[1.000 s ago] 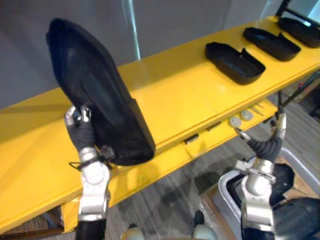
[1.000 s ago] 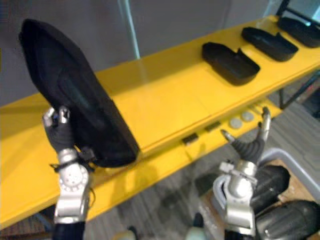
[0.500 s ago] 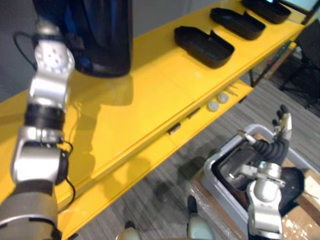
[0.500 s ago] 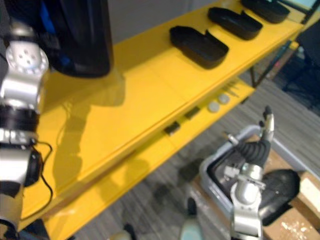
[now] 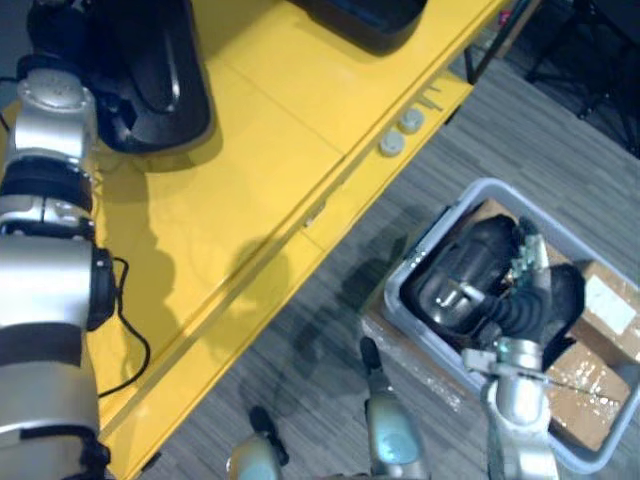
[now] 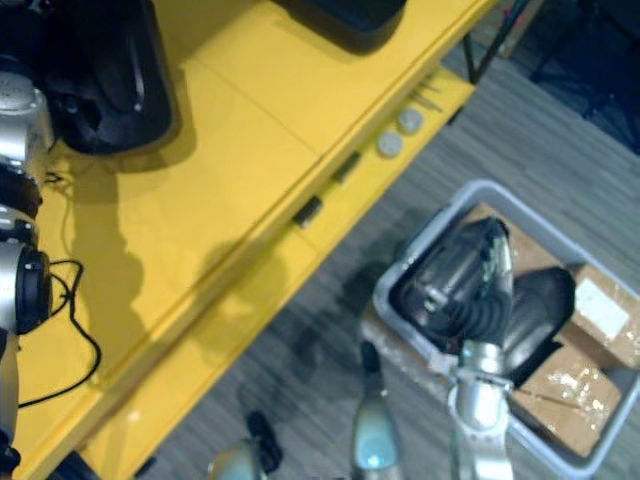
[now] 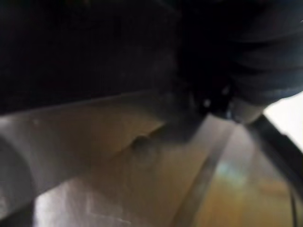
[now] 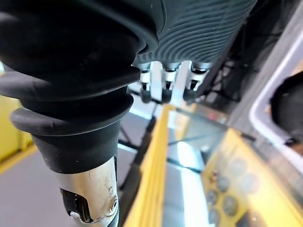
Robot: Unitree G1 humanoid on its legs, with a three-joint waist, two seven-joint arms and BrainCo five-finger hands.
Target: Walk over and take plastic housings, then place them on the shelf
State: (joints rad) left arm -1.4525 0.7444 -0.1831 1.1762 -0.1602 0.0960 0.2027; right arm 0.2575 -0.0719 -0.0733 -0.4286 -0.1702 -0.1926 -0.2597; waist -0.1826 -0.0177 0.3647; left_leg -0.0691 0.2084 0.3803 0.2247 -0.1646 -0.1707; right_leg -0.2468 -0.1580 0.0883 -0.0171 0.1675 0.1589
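My left arm reached up along the long yellow shelf (image 5: 250, 170). My left hand (image 5: 58, 35) was right against the big black rounded plastic housing (image 5: 160, 80). That housing was just above the shelf top, at the end nearest my left arm. The hand's dark cover sat just beside the housing's edge. My fingers were hidden by the housing, so I could not tell if they were holding it or had let go. My left wrist view was too dark and close to help.

A second black plastic housing (image 5: 365, 15) lay further along the same shelf, well apart from the first one. Two small round grey discs (image 5: 392, 144) sat on the lower ledge of the shelf, near each other.

My right hand (image 6: 487, 290) was low down, over the grey plastic bin (image 5: 432, 240) on the floor. Its fingers (image 6: 497, 250) were straight and it held nothing. More black rounded housings (image 5: 460, 270) lay inside the bin, just beside that hand. Brown cardboard boxes (image 5: 600, 300) were in the bin too, on the side away from the shelf
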